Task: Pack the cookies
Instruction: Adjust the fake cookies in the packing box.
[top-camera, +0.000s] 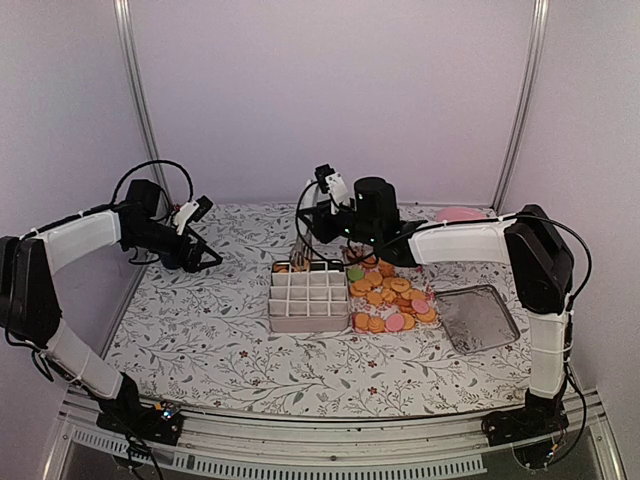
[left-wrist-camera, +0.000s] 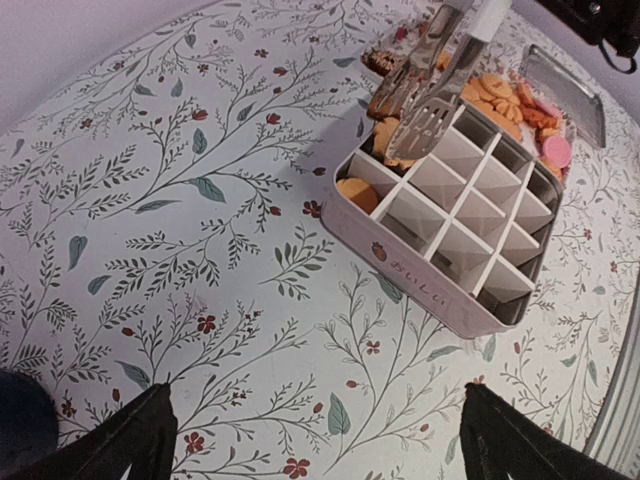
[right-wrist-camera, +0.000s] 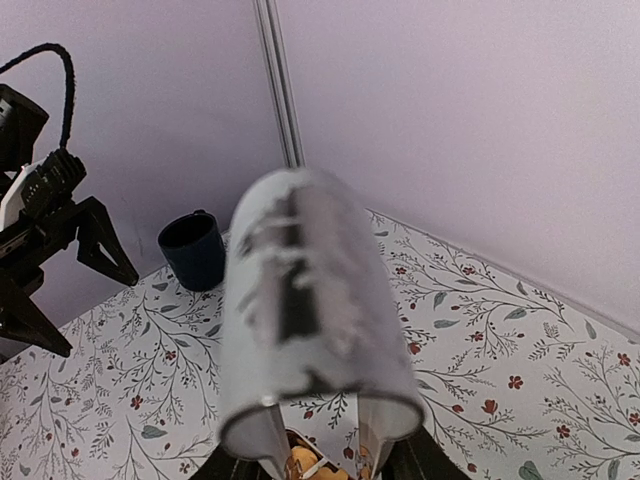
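Observation:
The cookies (top-camera: 392, 296), mostly orange with a few pink and one green, lie heaped right of a white divided box (top-camera: 310, 300). Two of the box's compartments at its far-left corner hold orange cookies (left-wrist-camera: 357, 193). My right gripper (top-camera: 322, 226) is shut on the arms of metal tongs (left-wrist-camera: 432, 88), whose slotted tips hang over that corner. In the right wrist view the tongs' looped end (right-wrist-camera: 310, 310) is blurred, with orange cookies (right-wrist-camera: 305, 462) showing below. My left gripper (top-camera: 200, 255) hovers open over bare cloth (left-wrist-camera: 315, 420), left of the box.
A square metal tray (top-camera: 480, 318) lies right of the cookie heap. A pink plate (top-camera: 460, 214) sits at the back right. A dark cup (right-wrist-camera: 195, 250) stands at the back left near my left arm. A floral cloth (top-camera: 220, 330) covers the table.

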